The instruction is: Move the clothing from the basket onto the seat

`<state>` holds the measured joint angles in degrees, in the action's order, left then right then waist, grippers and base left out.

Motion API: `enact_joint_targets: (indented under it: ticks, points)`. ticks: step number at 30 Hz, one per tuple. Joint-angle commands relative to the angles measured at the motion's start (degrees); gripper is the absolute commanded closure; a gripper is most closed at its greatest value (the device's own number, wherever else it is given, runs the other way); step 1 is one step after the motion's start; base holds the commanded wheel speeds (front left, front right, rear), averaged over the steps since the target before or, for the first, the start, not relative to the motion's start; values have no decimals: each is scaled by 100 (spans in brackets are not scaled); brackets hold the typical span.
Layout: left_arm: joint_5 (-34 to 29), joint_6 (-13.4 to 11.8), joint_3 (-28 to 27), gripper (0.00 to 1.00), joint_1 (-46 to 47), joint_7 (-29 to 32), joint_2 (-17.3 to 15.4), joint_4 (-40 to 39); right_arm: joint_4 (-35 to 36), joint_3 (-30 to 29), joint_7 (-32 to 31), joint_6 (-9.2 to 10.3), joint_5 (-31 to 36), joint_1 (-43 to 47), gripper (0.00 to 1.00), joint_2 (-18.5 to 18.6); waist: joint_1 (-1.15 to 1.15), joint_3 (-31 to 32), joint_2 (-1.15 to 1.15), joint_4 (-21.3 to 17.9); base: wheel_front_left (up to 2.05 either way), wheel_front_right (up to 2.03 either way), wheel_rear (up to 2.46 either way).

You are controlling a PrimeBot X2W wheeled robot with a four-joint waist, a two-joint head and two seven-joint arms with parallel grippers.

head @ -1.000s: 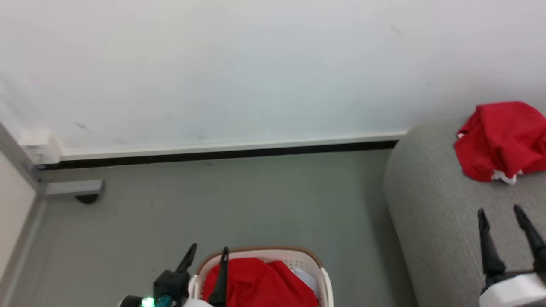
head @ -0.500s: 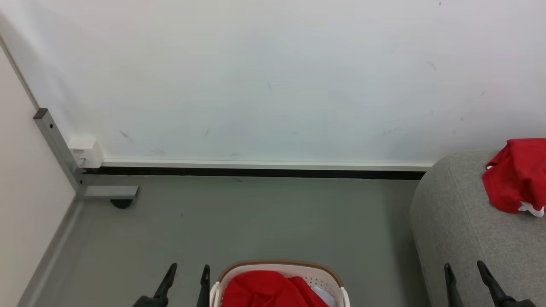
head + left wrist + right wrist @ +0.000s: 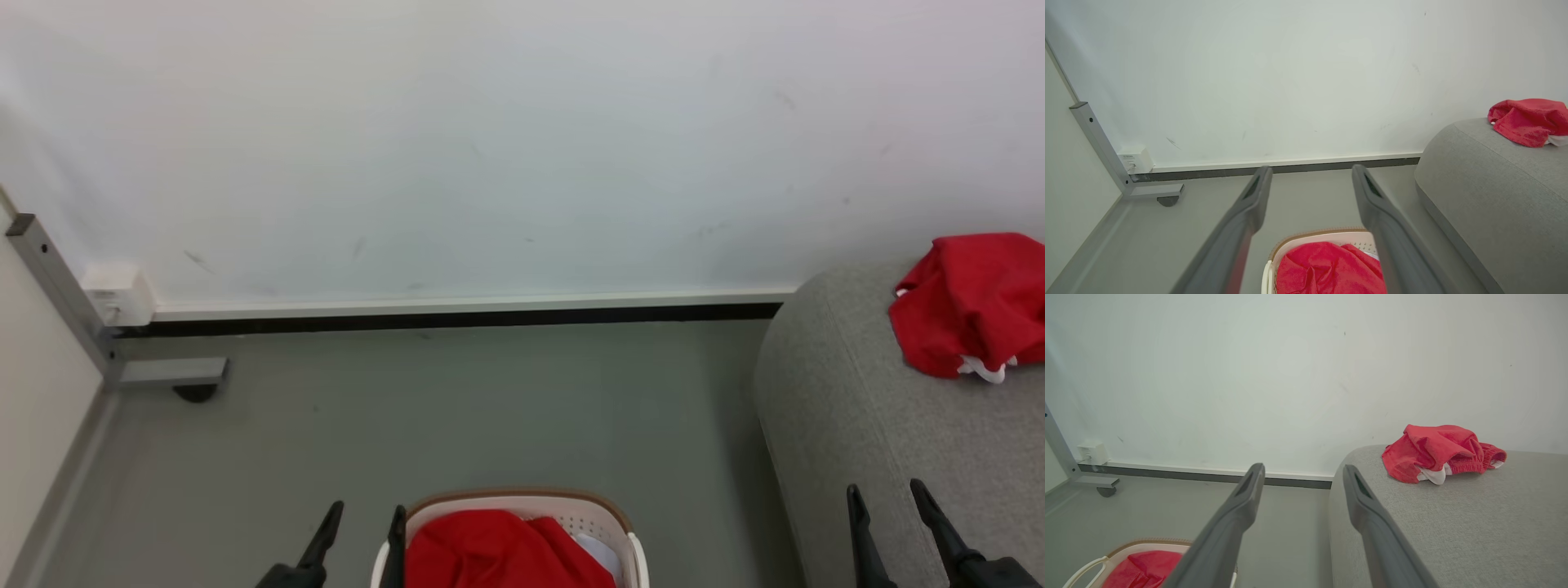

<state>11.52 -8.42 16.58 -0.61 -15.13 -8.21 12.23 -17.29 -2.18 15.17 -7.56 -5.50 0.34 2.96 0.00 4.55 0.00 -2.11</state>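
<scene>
A crumpled bright red garment [image 3: 498, 547] fills the cream-white perforated plastic laundry basket with its brown rim band [image 3: 522, 496], and a bit of white cloth [image 3: 600, 552] shows at its right side against the holed wall. A second bright red garment with white trim [image 3: 971, 302] lies bunched on top of the large light grey woven-fabric seat with rounded edges [image 3: 849, 425], near the wall and well apart from the basket. The basket stands on the grey floor [image 3: 490, 408], to the left of the seat with a strip of floor between them. The left gripper [image 3: 367, 509] hangs just beside the basket's left rim, its two long dark fingers spread wide apart; in the left wrist view they frame the basket's far edge. The right gripper [image 3: 885, 487] is over the seat's near end, its fingers likewise wide apart, clear of the red garment there. Behind runs a plain white wall [image 3: 490, 147] with a pale skirting strip over a dark gap [image 3: 457, 314]. At the left corner stands a slanted grey metal post [image 3: 57, 294] on a foot with a dark castor [image 3: 194, 394], and a small white box [image 3: 118, 292] sits beside it.
</scene>
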Motion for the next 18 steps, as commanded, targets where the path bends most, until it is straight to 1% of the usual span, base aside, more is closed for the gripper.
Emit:
enact_joint_targets:
  ticks: [1, 5, 8, 11, 16, 18]
  points:
    - [-78, 70, 9, 0, 111, -3, -5, 101, 78, -20, -4, 14, 54, -108, 0, -2, 0, -146, 0, -133, 0, 0, 0]
    - [-210, 209, 205, 0, 524, 93, 14, 451, 240, -55, -3, 14, 124, -267, 0, -1, 0, -507, 0, -315, 0, 0, 0]
    - [-434, 332, 424, 0, 1144, 326, -24, 702, 456, -54, -3, 14, 180, -543, 0, 0, 0, -1144, 0, -429, 0, 0, 0]
    - [-588, 501, 645, 0, 1688, 533, 42, 1115, 637, -135, -3, 14, 194, -803, 0, 6, 0, -1707, 0, -535, 0, 0, 0]
    - [-764, 861, 982, 0, 2684, 1004, 124, 1893, 1020, -220, -4, 14, 216, -1364, 0, 0, 0, -2706, 0, -708, 0, 0, 0]
    - [-956, 974, 1161, 0, 3083, 1129, 123, 2168, 1175, -242, -3, 14, 182, -1577, 0, 0, 0, -3097, 0, -766, 0, 0, 0]
